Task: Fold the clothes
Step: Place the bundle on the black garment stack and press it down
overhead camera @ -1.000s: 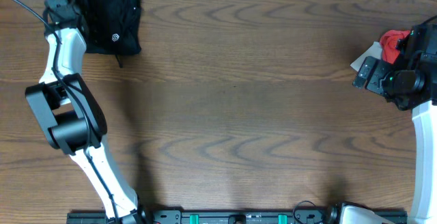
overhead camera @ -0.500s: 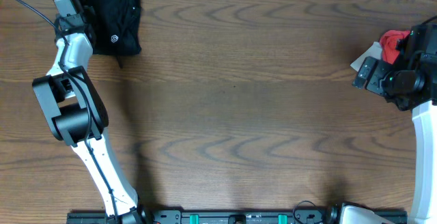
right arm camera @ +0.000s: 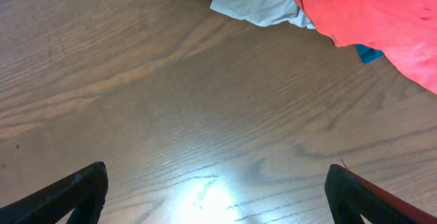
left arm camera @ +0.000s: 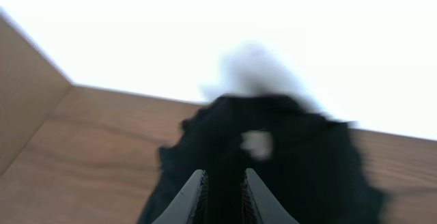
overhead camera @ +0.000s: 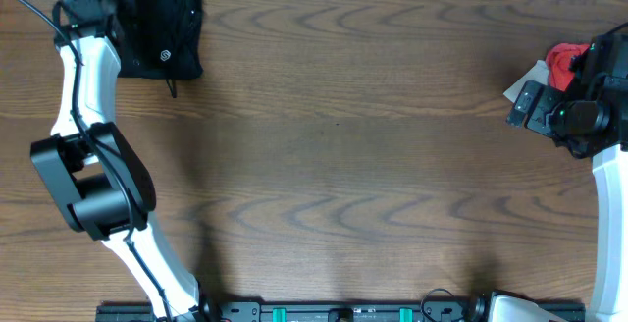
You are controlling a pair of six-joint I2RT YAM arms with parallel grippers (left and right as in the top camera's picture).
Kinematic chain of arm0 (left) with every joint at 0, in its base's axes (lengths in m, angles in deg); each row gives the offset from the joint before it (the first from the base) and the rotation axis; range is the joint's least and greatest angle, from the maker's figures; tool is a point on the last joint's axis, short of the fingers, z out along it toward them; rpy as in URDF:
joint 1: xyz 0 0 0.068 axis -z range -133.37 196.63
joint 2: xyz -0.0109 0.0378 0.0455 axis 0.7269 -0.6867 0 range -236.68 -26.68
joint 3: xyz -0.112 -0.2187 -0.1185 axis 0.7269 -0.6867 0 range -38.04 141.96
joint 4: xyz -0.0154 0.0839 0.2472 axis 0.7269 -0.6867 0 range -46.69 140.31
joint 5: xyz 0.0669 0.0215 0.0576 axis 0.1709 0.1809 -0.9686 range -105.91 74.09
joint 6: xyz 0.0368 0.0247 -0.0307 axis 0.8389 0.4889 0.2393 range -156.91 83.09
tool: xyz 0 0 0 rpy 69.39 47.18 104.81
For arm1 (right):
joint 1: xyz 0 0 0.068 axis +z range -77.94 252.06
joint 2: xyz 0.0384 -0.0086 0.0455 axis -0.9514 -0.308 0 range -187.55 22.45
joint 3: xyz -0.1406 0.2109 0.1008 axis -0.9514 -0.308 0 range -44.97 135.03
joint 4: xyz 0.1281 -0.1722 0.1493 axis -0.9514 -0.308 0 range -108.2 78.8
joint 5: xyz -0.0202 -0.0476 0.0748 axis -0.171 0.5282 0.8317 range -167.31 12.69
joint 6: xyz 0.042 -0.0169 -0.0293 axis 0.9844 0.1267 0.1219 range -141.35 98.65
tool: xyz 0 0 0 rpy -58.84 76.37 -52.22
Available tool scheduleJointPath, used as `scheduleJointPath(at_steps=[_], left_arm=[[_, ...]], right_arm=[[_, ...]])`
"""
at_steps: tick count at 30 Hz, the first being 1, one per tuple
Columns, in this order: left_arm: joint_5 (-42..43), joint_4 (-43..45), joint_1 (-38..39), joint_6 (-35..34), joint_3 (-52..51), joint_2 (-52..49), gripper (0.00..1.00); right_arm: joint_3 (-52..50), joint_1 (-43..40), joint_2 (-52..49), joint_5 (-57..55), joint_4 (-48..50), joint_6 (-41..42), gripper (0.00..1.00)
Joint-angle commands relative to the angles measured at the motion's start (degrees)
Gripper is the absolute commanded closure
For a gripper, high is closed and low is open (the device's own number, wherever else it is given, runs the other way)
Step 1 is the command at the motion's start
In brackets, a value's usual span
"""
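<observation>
Above the black top [overhead camera: 162, 27], at the far left corner of the table [overhead camera: 334, 145], your left gripper [left arm camera: 223, 198] is held empty, jaws nearly closed, probably to drag it out for folding. Your right gripper [right arm camera: 217, 183] hangs fully spread and empty, near the red tee [right arm camera: 369, 12] and grey piece [right arm camera: 256, 2].

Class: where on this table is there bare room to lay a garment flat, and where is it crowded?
The table is bare across its wide middle, between the black top at the far left corner and the red tee with the light grey piece at the right edge. Those two ends are crowded.
</observation>
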Motion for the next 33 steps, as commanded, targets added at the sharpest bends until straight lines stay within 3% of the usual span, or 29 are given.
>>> scheduleJointPath(at_steps=[1,19,24,33], left_arm=[[4.2,-1.03,2.01,-0.02,-0.28,-1.38,0.81],[4.2,1.99,3.37,0.0,-0.42,-18.58,0.81],[4.2,4.46,3.39,0.0,-0.33,-17.05,0.81],[4.17,10.75,3.21,0.02,-0.24,-5.35,0.81]], right_arm=[[-0.33,-0.26,-0.39,0.24,0.13,-0.72,0.01],[-0.33,-0.26,-0.37,0.44,-0.11,-0.74,0.01],[-0.33,-0.26,-0.39,0.44,-0.11,-0.74,0.01],[-0.33,-0.26,-0.39,0.44,-0.11,-0.74,0.01]])
